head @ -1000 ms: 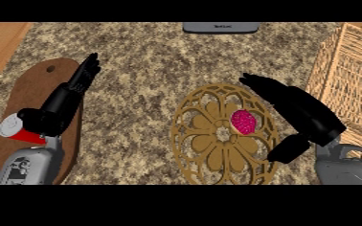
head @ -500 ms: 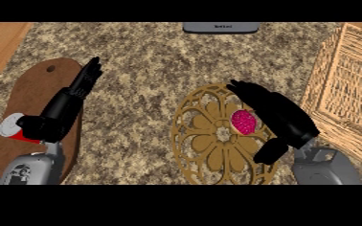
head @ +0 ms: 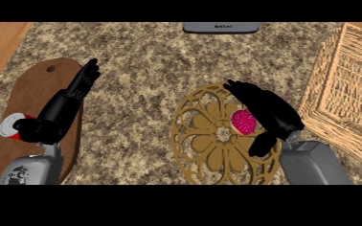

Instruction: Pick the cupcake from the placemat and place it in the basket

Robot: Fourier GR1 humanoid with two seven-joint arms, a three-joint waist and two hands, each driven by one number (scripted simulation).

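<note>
Since a second ago, the right hand (head: 272, 112) has swung inward from the counter's right side and now lies over the right part of the placemat (head: 198, 143), right up against the cupcake (head: 244, 121). The left hand (head: 78, 88) has hardly shifted.

The cupcake, pink-topped, sits on the gold, flower-patterned placemat, right of its middle. The right hand's palm is just beside it on the right, perhaps touching. The fingers stretch forward past the cupcake and the thumb hangs down below it, so the cupcake lies in the gap between them. The hand is spread, not yet curled round anything.

The left hand rests at the left, fingers straight and pointing up the view, above a brown board (head: 35, 86). It holds nothing. A small red and white thing (head: 13, 125) shows beside its wrist; what it is cannot be told.

The basket (head: 339, 91), woven and pale, stands at the right edge, near the placemat but apart from it. A grey object (head: 220, 27) lies at the top of the speckled counter (head: 141, 57).

The step in hand looks like the end of the reach, just ahead of the grasp. Next, the fingers and thumb likely need to close round the cupcake. Then comes a lift clear of the placemat and a carry to the right, high enough to pass over the basket's near wall.
</note>
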